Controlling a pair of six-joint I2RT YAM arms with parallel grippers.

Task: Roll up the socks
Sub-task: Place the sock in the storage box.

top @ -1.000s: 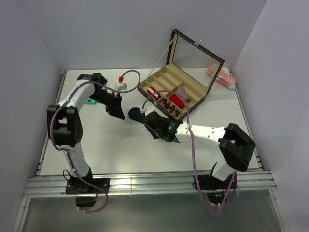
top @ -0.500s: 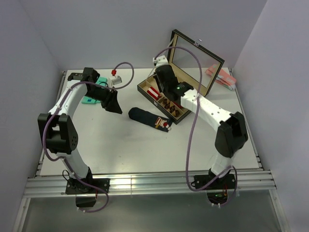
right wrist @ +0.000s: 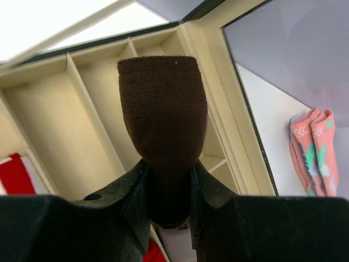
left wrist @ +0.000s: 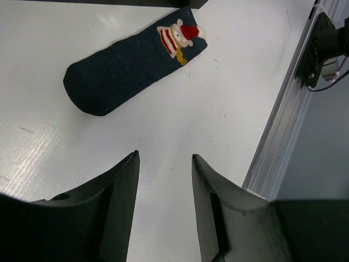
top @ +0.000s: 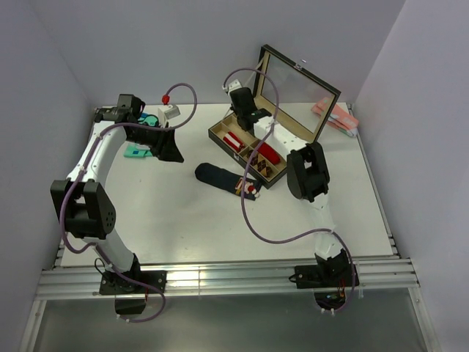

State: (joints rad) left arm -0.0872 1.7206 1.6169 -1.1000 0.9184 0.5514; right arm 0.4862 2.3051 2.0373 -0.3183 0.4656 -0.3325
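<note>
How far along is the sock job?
Done: red rolls sit in the box. In hand: the right gripper holds a brown sock roll over an empty compartment. Remaining: the navy sock lies flat, unrolled, on the table; the left gripper is open, empty.

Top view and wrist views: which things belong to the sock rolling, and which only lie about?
For the job: navy blue flat fabric sock with a Santa picture; dark brown fabric sock, clamped in the right pincer.
Lying about: red fabric rolls inside the open beige compartment box; teal flat packet; pink patterned fabric pieces at the far right edge.
</note>
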